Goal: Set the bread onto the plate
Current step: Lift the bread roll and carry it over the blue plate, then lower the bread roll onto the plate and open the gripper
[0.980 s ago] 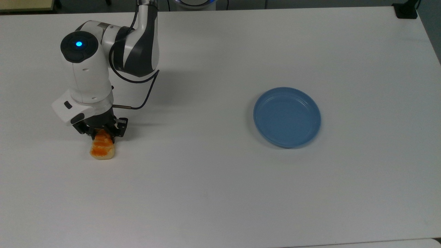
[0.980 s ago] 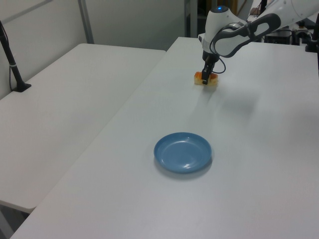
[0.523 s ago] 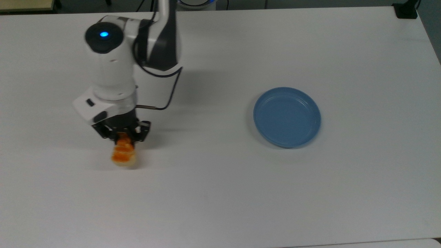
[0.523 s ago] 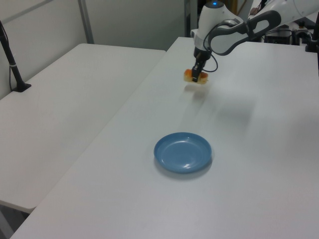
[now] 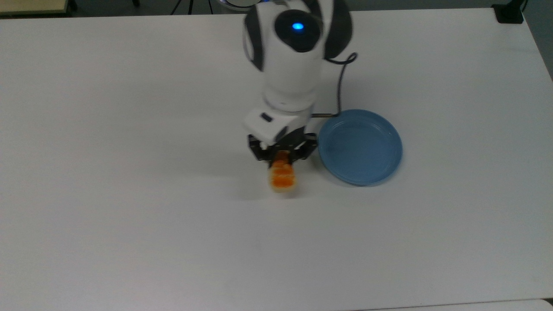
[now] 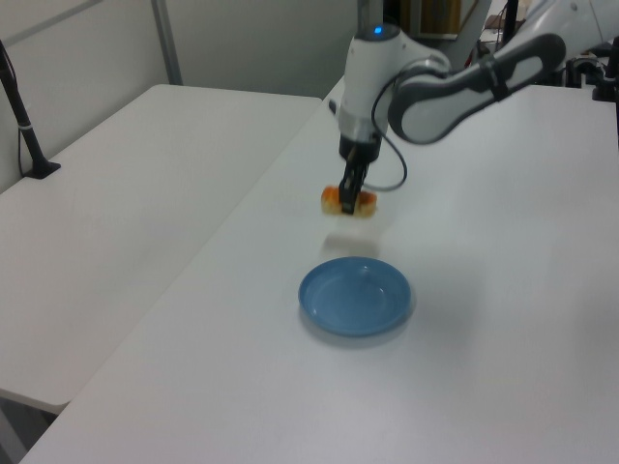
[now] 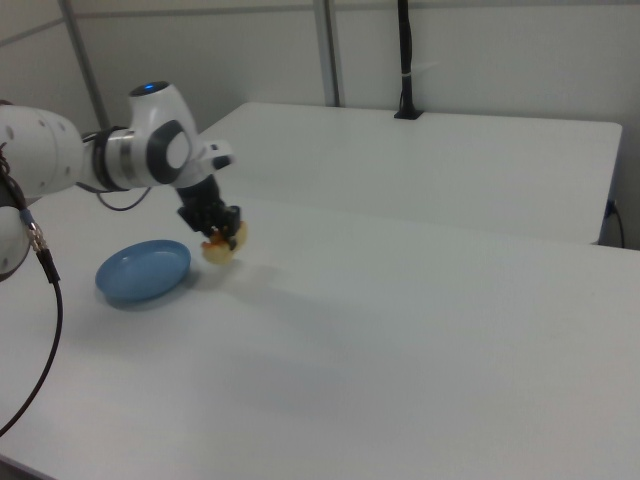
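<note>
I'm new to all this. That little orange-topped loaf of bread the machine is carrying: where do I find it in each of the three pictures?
Top view: the small oblong bread with the glossy orange-brown top hangs near the middle, just left of the round blue plastic plate.
Left view: the bread is at upper centre, above the plate.
Right view: the bread is at centre left, just right of the plate.
Shared landmark: the plate, with the black gripper clamped on the bread.

Rear end of small orange-topped cream bread loaf [image 5: 283,176] hidden under black two-finger gripper [image 5: 281,156]; fingertips buried against loaf; arm's upper links cut by top view's upper edge, motion-blurred
</note>
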